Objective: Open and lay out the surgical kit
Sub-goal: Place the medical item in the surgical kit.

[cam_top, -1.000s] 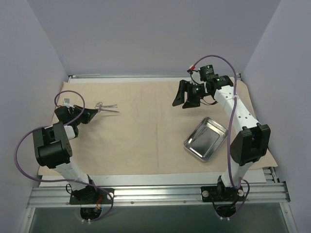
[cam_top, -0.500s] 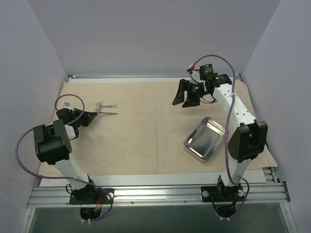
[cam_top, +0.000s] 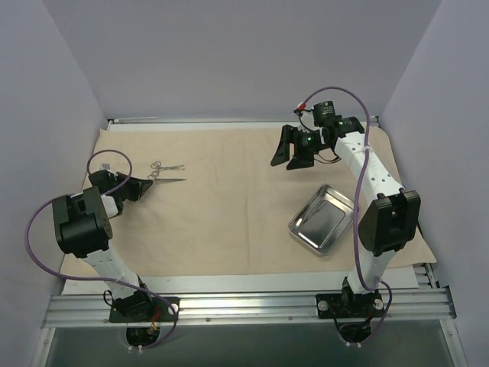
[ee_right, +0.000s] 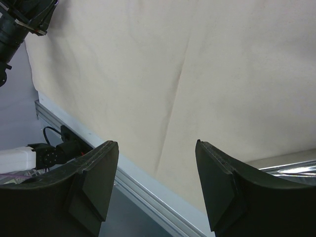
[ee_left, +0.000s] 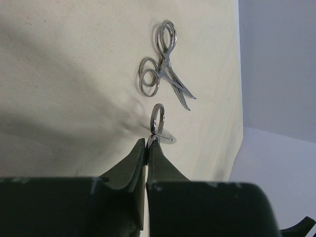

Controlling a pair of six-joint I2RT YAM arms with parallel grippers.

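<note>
Left pincer (ee_left: 148,144) shut on an instrument (ee_left: 159,118); right pincer (ee_right: 155,148) open and empty.
The gripped ring-handled instrument is at the left of the beige cloth wrap (cam_top: 221,214), which is spread flat over the surface. A second pair (ee_left: 163,74) lies just beyond. The right pincer hangs over the far right, and the steel tray (cam_top: 324,219) rests on the cloth, near right.

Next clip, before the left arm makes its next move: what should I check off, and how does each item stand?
1. Grip: left tool shut on the held instrument: ok.
2. The held instrument apart from the loose instruments: ok.
3. The held instrument lifted off the cloth: cannot tell.
4. The right tool open, holding nothing: ok.
5. The tray empty, right side up: ok.
6. The cloth spread open: ok.
</note>
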